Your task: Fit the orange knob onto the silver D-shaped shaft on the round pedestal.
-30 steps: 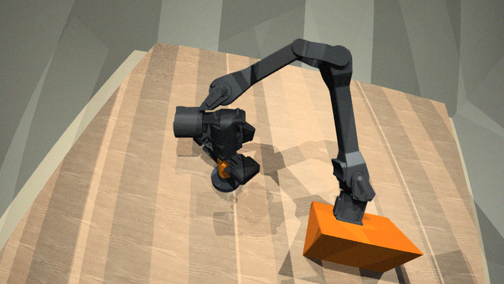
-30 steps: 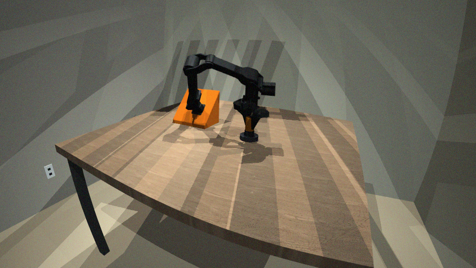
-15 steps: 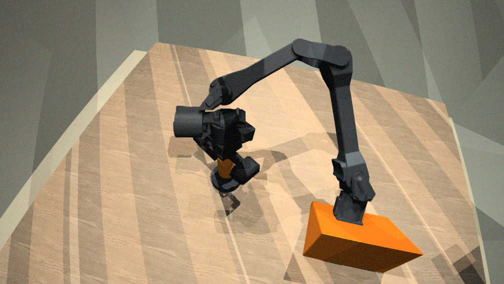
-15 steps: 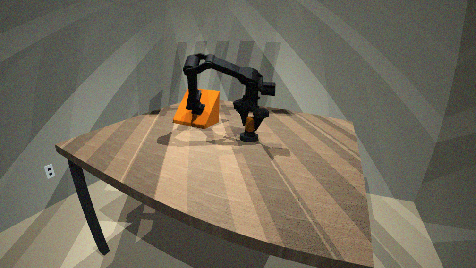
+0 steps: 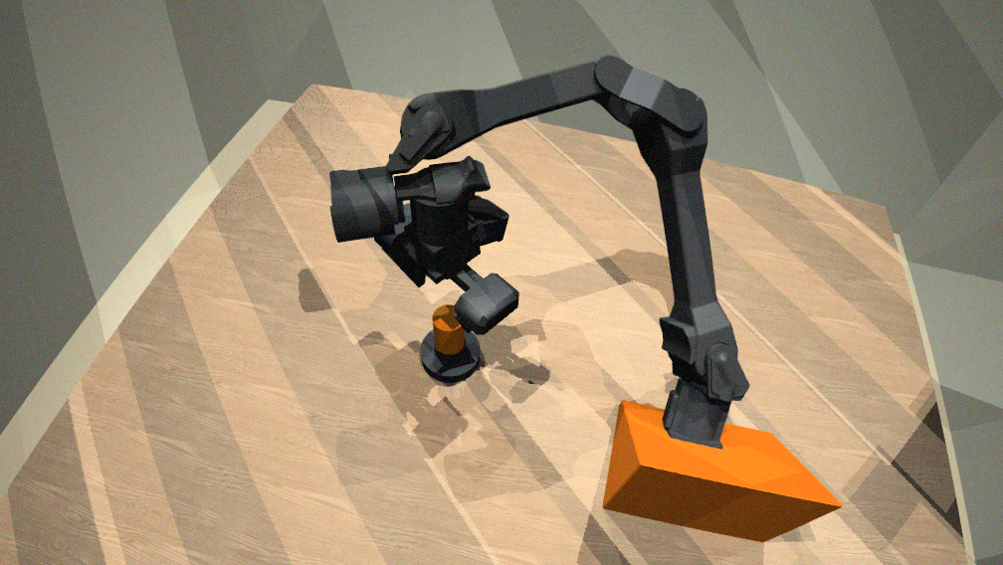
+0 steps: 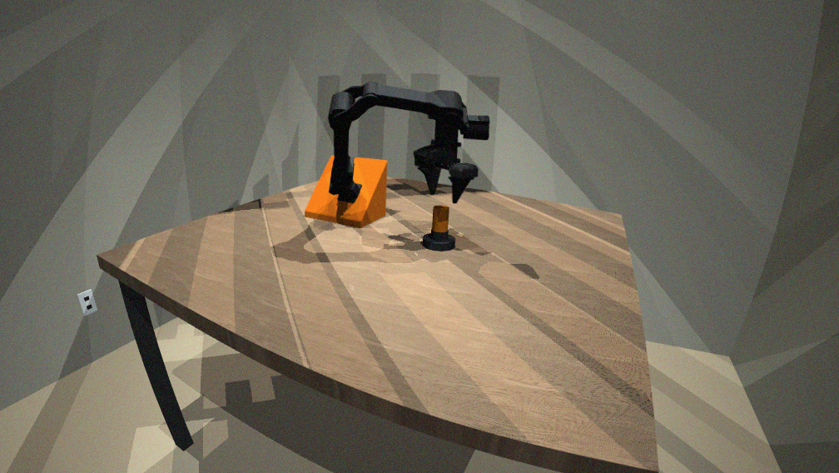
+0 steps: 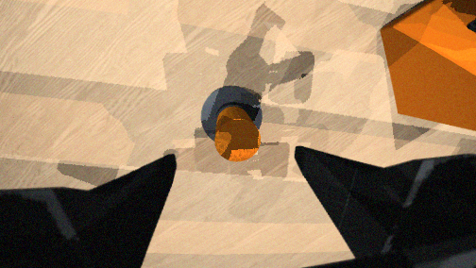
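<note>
The orange knob (image 5: 449, 338) (image 6: 439, 219) (image 7: 237, 138) stands upright on the dark round pedestal (image 5: 431, 364) (image 6: 439, 242) (image 7: 209, 112). In the exterior view no gap shows between the knob's lower end and the pedestal. The silver shaft and the knob's hole are hidden. My gripper (image 6: 444, 198) (image 7: 236, 156) is open and empty. In the exterior view its fingertips hang just above the knob's top, apart from it. In the wrist view the knob shows between the two spread fingertips without touching either.
The arm's base is fixed on a large orange wedge block (image 5: 708, 497) (image 6: 374, 196) (image 7: 425, 90), off to one side of the pedestal. The wooden table (image 5: 231, 421) (image 6: 469, 329) carries both. Patchy shadows fall around the pedestal.
</note>
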Tool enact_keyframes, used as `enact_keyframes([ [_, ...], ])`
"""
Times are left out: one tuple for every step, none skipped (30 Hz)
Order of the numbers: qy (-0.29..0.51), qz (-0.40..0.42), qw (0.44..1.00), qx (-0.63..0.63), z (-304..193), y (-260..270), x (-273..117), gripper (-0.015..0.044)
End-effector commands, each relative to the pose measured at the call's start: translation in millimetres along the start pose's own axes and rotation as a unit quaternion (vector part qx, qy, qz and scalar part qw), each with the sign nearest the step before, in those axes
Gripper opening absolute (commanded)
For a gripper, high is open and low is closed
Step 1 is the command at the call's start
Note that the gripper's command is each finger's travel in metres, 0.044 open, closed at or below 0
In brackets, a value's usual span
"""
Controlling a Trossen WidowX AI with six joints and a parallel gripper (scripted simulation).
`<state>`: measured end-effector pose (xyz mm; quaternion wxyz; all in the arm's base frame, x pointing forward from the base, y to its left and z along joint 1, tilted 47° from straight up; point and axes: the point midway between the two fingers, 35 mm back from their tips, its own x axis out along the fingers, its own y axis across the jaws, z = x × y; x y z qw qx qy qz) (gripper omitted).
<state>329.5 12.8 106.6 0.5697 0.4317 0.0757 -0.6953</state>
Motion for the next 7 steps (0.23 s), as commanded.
enact_keyframes([
  [-0.001, -0.001, 1.000, 0.001, 0.5, -1.1, -24.0, 0.0440],
  [-0.001, -0.001, 1.000, 0.001, -0.3, -0.1, -24.0, 0.0440],
  [-0.001, -0.001, 1.000, 0.001, -0.3, -0.1, -24.0, 0.0440],
  [-0.001, -0.001, 1.000, 0.001, -0.3, -0.1, -24.0, 0.0440],
  [-0.001, -0.001, 1.000, 0.001, -0.3, -0.1, -24.0, 0.0440],
  [-0.001, -0.001, 1.000, 0.001, -0.3, -0.1, -24.0, 0.0440],
  [-0.001, -0.001, 1.000, 0.001, -0.3, -0.1, -24.0, 0.0440],
])
